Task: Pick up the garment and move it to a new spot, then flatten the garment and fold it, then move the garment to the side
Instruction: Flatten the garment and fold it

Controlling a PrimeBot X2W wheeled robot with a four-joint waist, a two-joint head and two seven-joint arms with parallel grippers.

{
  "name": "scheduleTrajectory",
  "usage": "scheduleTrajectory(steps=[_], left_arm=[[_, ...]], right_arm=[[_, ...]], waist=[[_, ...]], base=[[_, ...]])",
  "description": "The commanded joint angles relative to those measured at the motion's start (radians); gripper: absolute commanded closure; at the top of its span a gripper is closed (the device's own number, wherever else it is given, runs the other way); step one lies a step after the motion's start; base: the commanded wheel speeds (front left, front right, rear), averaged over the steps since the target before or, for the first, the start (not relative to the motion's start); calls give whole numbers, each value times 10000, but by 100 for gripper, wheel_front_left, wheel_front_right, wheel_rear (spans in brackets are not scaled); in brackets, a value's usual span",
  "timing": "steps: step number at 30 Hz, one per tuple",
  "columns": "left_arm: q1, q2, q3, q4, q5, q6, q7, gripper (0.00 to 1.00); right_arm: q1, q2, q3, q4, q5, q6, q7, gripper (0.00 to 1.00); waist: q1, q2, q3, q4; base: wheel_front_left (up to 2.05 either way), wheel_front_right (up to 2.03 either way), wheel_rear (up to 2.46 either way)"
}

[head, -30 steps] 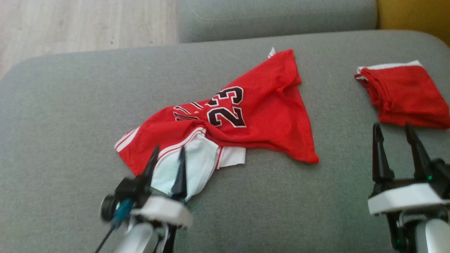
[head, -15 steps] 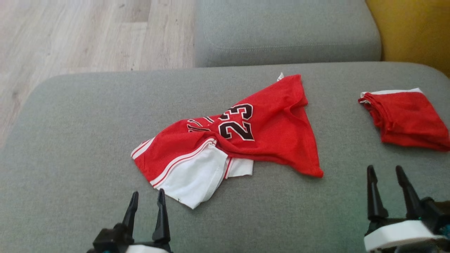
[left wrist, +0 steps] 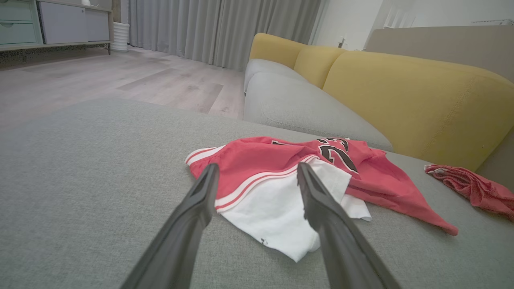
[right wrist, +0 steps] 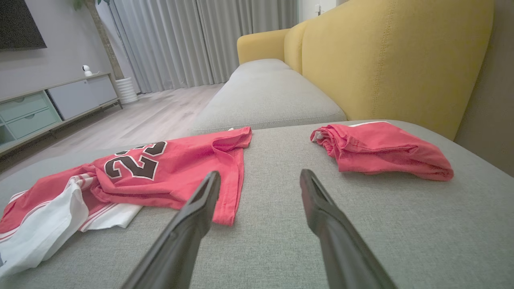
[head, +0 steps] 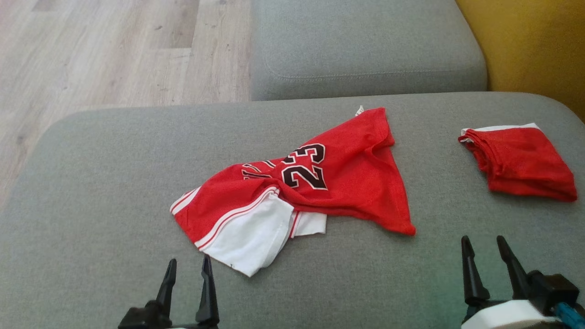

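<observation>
The garment (head: 329, 183) is a red jersey with a black "23" and white trim, lying crumpled in the middle of the grey cushion (head: 91, 183); its white inner side is turned out at the near left corner. It also appears as the garment (left wrist: 281, 176) and the garment (right wrist: 160, 172) in the wrist views. My left gripper (head: 188, 267) is open, just short of the white corner and touching nothing. My right gripper (head: 484, 244) is open and empty, near the cushion's front right, below the jersey's red tip.
A second red garment (head: 516, 162), folded, lies at the right of the cushion. A further grey seat cushion (head: 365, 45) sits behind, with a yellow backrest (head: 530, 45) at the far right. Wooden floor (head: 114, 55) lies beyond the cushion's far left edge.
My left gripper has drawn back off the white corner of the jersey toward the near edge. The right gripper has drawn back too. The camera has tilted, shifting the scene downward.
</observation>
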Motion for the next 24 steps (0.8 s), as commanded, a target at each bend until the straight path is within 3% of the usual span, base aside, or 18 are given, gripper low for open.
scheduleTrajectory(steps=[1, 24], left_arm=[[-331, 149, 417, -321, -45, 30, -63, 0], [-432, 402, 43, -408, -13, 177, 772, 0]], right_arm=[[-474, -74, 297, -202, -92, 65, -159, 0], [-697, -74, 540, 283, -134, 65, -322, 0]], waist=[[1, -1, -47, 19], [1, -1, -95, 65]], base=[[0, 0, 0], [0, 0, 0]])
